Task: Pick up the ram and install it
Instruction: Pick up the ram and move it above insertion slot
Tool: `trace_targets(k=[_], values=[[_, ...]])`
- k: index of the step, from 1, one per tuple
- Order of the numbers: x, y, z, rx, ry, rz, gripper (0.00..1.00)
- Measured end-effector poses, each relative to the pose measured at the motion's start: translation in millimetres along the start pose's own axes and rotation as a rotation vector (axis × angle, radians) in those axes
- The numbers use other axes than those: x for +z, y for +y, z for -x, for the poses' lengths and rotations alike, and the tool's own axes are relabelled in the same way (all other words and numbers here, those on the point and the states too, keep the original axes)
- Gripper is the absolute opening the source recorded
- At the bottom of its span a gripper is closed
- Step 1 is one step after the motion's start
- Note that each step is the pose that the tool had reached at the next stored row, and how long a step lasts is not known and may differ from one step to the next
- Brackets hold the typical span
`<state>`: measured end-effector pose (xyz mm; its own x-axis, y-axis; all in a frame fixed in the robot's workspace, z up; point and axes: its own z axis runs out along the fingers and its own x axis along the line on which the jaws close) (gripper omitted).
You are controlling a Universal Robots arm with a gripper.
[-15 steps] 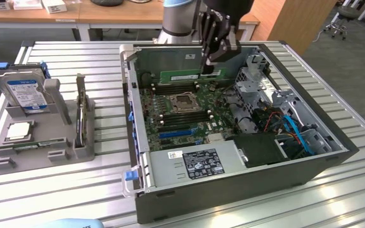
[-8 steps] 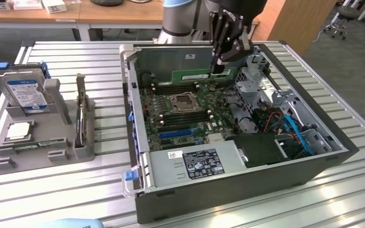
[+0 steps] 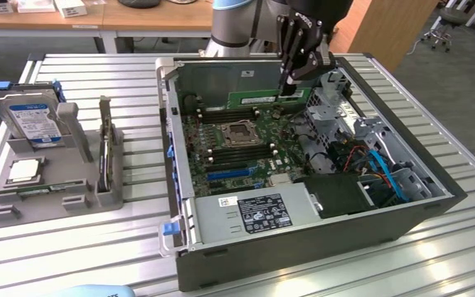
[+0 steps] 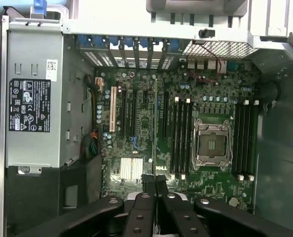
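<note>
1. The gripper [image 3: 289, 86] hangs in the upper middle of the exterior view. Its fingers are pinched almost together on the top edge of the ram [image 3: 262, 98].
2. The ram is held lengthwise and on edge, just above the far end of the motherboard [image 3: 221, 158] inside the computer case [image 3: 303, 247]. It does not look seated in any slot.
3. Handling, as a judgement: the stick is light, thin and stiff. It is fragile at its chips and its contact edge, and its flat faces are fairly slippery.
4. The best hold is across the two flat faces near the top edge, close to the middle of its length, so it does not tilt. Here the pinch sits towards the stick's end at the exterior view's right.
5. The open case holds the motherboard with an empty CPU socket [image 3: 242, 133] and dark memory slots [image 3: 246, 151] beside it. A labelled power supply [image 3: 254, 213] sits at the lower middle and blue cables [image 3: 383, 170] at the right.
6. At the left of the exterior view, a grey tray [image 3: 81, 167] holds an upright hard drive [image 3: 33, 120]. A square silver CPU chip [image 3: 25, 170] lies flat below it.
</note>
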<state>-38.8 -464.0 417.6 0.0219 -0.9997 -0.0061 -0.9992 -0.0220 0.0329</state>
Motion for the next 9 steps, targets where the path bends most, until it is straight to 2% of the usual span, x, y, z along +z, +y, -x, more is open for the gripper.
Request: trace_targets(k=[9], values=[[0.4,-0.4,19.8,0.000,0.0001,0.0000,0.12]])
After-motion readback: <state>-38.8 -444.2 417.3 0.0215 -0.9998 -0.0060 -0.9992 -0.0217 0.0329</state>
